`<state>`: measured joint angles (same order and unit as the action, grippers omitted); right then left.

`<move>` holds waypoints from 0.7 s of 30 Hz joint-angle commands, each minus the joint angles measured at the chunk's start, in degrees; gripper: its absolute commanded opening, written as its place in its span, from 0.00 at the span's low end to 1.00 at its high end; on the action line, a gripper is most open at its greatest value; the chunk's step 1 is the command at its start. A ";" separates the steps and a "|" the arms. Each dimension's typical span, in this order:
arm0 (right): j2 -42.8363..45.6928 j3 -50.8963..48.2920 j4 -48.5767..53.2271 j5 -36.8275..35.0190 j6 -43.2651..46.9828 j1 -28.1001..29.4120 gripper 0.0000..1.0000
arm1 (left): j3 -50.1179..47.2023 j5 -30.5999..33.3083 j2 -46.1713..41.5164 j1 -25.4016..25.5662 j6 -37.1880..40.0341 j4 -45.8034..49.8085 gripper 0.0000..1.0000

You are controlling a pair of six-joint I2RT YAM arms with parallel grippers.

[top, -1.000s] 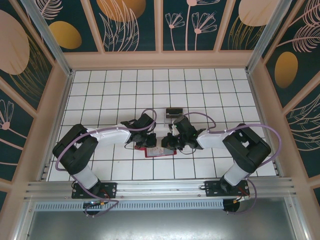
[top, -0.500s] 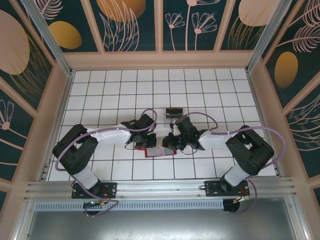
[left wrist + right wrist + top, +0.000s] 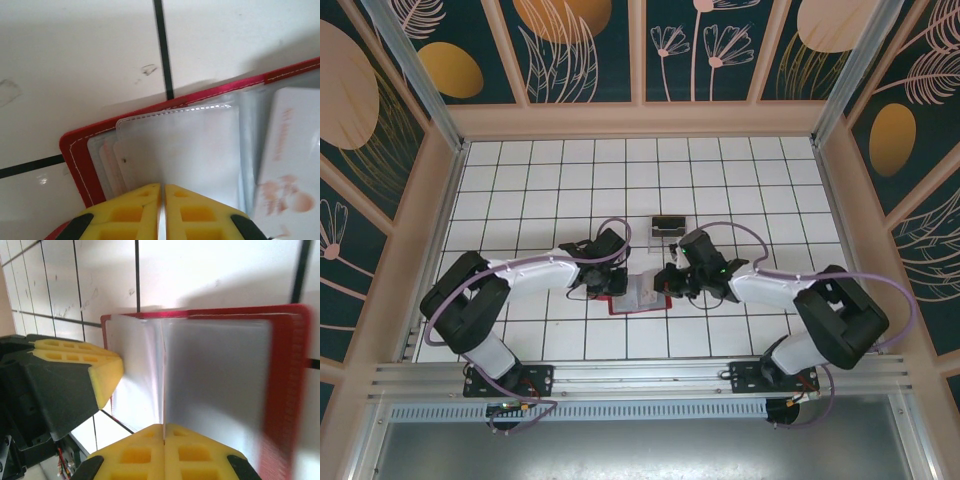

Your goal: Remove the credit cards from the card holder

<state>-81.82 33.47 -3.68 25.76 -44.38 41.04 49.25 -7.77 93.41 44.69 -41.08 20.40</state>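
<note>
The red card holder (image 3: 642,300) lies open on the tiles between my two grippers. In the left wrist view its red border (image 3: 75,160) frames stacked clear sleeves (image 3: 185,145), and a pale whitish-pink credit card (image 3: 287,155) lies at the right. My left gripper (image 3: 162,186) is slightly open and rests on the sleeves. In the right wrist view my right gripper (image 3: 164,426) is shut on a thin pale leaf standing on edge inside the card holder (image 3: 285,390); I cannot tell whether it is a sleeve or a card. The left gripper's yellow finger (image 3: 75,365) rests at the holder's far side.
A small dark box (image 3: 668,226) stands on the tiles just behind the grippers. Raised wooden walls (image 3: 640,120) ring the white tiled floor, with open tiles at the back and to both sides.
The right arm's elbow has swung outward to the right and its jaws have closed a little tighter. The left arm and the card holder have hardly moved.
</note>
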 commanded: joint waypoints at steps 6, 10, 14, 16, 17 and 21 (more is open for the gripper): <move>6.91 6.31 14.57 -7.35 18.17 -3.36 0.01 | -0.95 3.46 -5.19 -0.20 -1.45 2.57 0.14; 7.81 12.56 20.84 -13.61 31.49 -4.51 0.00 | -1.74 4.09 -6.89 -0.14 -2.10 1.41 0.15; 6.53 18.96 25.70 -13.29 47.41 -5.45 0.00 | -2.39 4.43 -7.44 -0.21 -2.04 0.63 0.15; 5.94 21.63 27.80 -12.43 57.32 -5.47 0.00 | -2.85 4.39 -7.70 -0.22 -1.90 0.11 0.14; 5.59 23.02 28.50 -13.33 61.45 -5.45 0.00 | -3.13 4.43 -7.91 -0.29 -1.82 -0.22 0.15; 3.44 27.70 31.84 -16.86 75.66 -5.79 0.00 | -3.77 4.52 -8.56 -0.35 -1.39 -1.09 0.14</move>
<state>-76.64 57.98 23.05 12.53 14.90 35.70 46.22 -3.95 86.30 44.62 -42.28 20.58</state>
